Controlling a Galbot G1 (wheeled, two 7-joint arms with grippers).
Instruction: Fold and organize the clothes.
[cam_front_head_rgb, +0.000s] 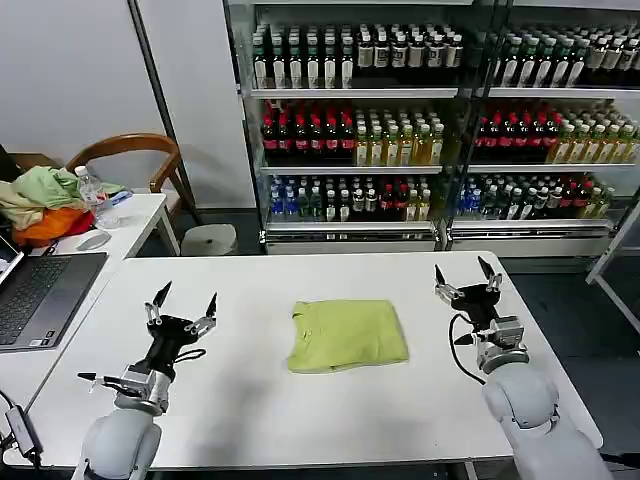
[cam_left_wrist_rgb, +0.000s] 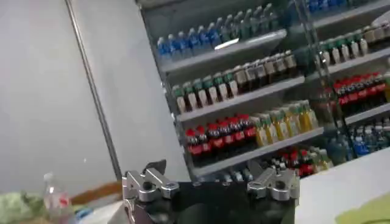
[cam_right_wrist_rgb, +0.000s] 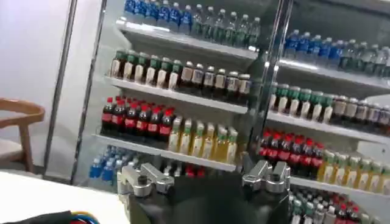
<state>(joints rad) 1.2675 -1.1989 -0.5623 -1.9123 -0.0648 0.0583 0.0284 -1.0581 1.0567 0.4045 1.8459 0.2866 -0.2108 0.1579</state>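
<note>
Shirt (cam_front_head_rgb: 347, 334), lime and folded, lies flat at the middle of the white bench (cam_front_head_rgb: 300, 410). Left claw (cam_front_head_rgb: 182, 302) and right claw (cam_front_head_rgb: 466, 278) hover either side, well apart from it, fingers spread wide and empty.

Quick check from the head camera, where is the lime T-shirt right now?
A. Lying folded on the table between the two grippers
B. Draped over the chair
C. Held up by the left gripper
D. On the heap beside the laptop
A: the lime T-shirt lies folded flat on the table, with the open left gripper and open right gripper raised clear on either side.
</note>
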